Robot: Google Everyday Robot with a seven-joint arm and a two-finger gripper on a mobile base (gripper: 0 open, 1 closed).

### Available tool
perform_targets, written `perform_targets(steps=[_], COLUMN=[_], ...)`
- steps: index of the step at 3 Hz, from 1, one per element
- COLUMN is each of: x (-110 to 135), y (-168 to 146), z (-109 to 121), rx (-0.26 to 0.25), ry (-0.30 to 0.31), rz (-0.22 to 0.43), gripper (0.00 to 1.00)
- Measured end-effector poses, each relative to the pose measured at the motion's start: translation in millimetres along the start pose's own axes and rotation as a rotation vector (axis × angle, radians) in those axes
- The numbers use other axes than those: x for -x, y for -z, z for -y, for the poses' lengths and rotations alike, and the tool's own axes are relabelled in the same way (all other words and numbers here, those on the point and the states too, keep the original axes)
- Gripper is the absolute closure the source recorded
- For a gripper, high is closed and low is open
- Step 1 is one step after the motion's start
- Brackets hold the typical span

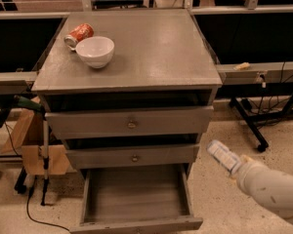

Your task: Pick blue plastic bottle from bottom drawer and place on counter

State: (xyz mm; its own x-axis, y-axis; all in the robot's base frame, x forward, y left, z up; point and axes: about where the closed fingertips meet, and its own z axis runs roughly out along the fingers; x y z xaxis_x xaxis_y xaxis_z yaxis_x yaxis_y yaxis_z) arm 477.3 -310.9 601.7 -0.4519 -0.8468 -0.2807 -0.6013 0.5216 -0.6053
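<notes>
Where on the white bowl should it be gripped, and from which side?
Grip the bowl by its rim, from above, on the side away from the can: it stands upright, open, with the can lying close beside it. The end effector is low beside the cabinet, holding the bottle.

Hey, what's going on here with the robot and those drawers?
The robot's tool, at the lower right, holds the blue plastic bottle in the air, to the right of the bottom drawer, which is pulled open. The bottle is not yet on the counter, where a white bowl and an orange-red can sit near the back left corner.
</notes>
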Motion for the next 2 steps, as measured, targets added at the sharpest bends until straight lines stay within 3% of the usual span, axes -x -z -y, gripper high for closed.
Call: perform_targets(steps=[1,2], x=[30.2,48.3], y=[3.0,4.3], z=[64.8,105.4], rx=[-0.116,-0.203], ry=[-0.022,-0.036], rz=[0.048,0.052], gripper=[1.00,1.00])
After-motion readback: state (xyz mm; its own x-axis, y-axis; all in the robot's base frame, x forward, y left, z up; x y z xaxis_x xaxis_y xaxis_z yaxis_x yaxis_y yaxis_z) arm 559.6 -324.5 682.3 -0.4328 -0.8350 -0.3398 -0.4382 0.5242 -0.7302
